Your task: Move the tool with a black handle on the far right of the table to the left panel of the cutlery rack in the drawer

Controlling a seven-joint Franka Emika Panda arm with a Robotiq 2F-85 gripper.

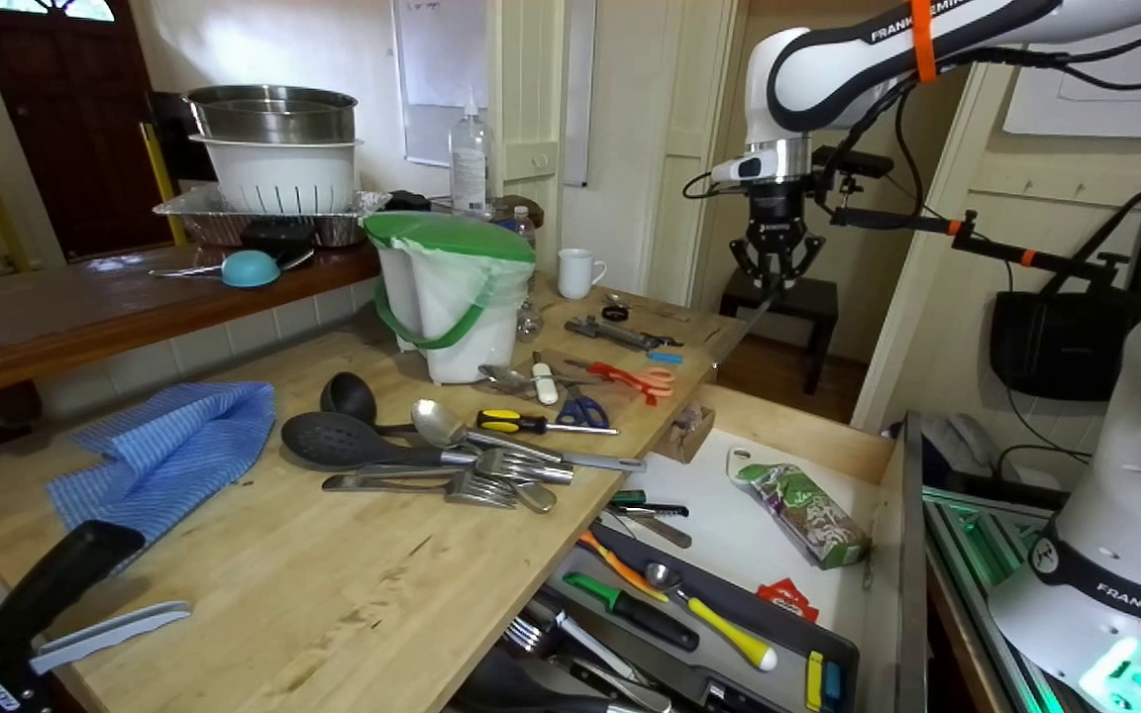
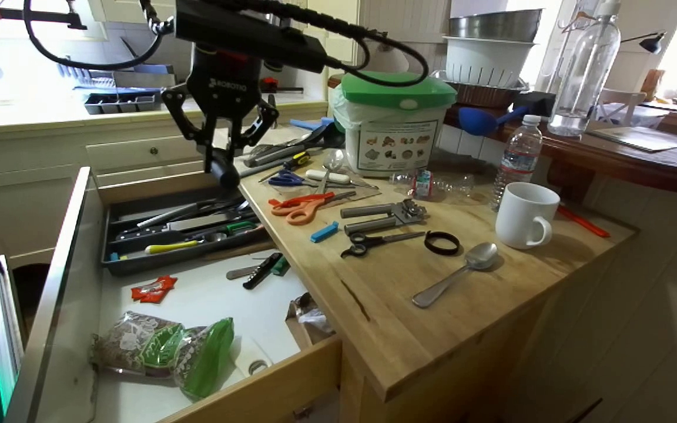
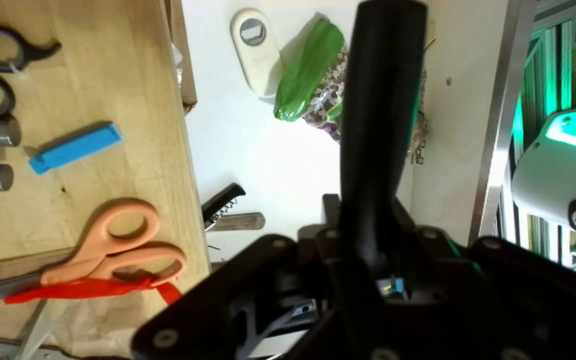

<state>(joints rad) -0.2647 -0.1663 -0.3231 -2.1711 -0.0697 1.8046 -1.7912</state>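
Beside the counter (image 1: 333, 584), a black-handled tool (image 3: 383, 120) hangs over the pulled-out drawer (image 2: 282, 382), clenched in the Robotiq gripper (image 1: 772, 284) and well above the level of the divided cutlery rack (image 2: 136, 265). The step in hand appears to be the carry, with lowering and release to come. What looks like the working end slants down toward the counter's corner in an exterior view (too thin and faint there to name the tool), while the handle juts far past the gripper in the wrist view. With length on either side of the grip, the likeliest trouble is leverage: a knock on a divider or the drawer's wall could twist the tool. A swing too close to the counter might also catch the grey utensil handle (image 1: 610, 462) at its edge. Crowding poses another risk: forks (image 1: 523, 634) and a green-and-black handle (image 1: 640, 616) take up room in the rack, so the tool may come to rest across them. Let go too high, it could bounce out. Which compartment counts as the left one, these views do not settle.
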